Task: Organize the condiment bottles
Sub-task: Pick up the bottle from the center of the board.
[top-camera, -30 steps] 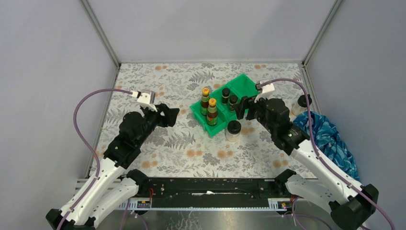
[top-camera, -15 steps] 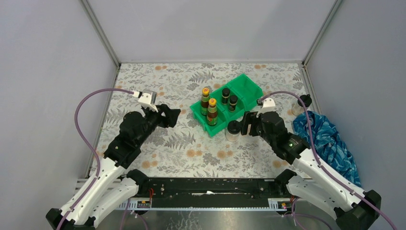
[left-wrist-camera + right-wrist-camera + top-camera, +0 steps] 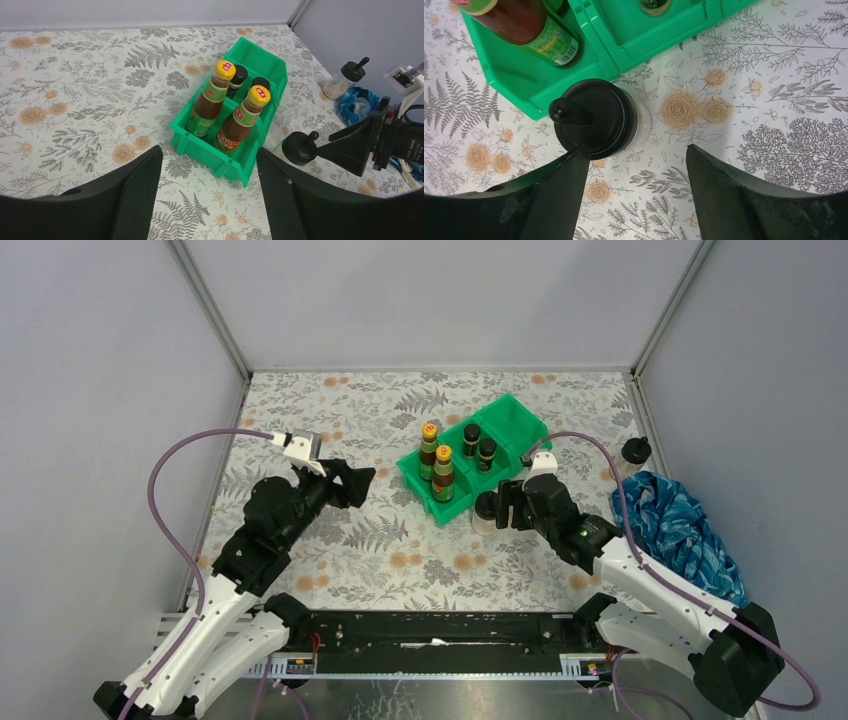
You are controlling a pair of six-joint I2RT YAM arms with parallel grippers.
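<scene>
Your six condiment bottles all stand upright, long axes vertical, caps up. The two yellow-capped bottles point(image 3: 210, 99) share the compartment of the green bin point(image 3: 200, 152) nearest the left arm, labels turned toward the left wrist camera. The two dark jars point(image 3: 238, 76) sit side by side in the middle compartment behind them. The near clear jar point(image 3: 594, 117) stands on the table point(image 3: 380, 410) just beside the bin's near corner, a short black stub rising off its lid. The far clear jar point(image 3: 342, 80) stands well apart at the table's right edge, near the blue cloth point(image 3: 680, 530).

Your right gripper point(image 3: 636, 150) has its jaws well apart and grips nothing. The near clear jar stands just ahead of the fingertips, toward the finger on the left of the wrist view. That tip overlaps the lid's rim there, and you cannot tell whether they touch. Your left gripper point(image 3: 356, 480) hangs over the table left of the bin, jaws wide and empty.

From above, the right gripper covers part of the near clear jar, and the far clear jar shows little but its black lid. The right wrist view cuts the bin's contents at its top edge: you get most of one yellow-capped bottle and one dark jar's base. In the left wrist view the yellow-capped bottles hide the dark jars' bodies, and the label print is too small to read.
</scene>
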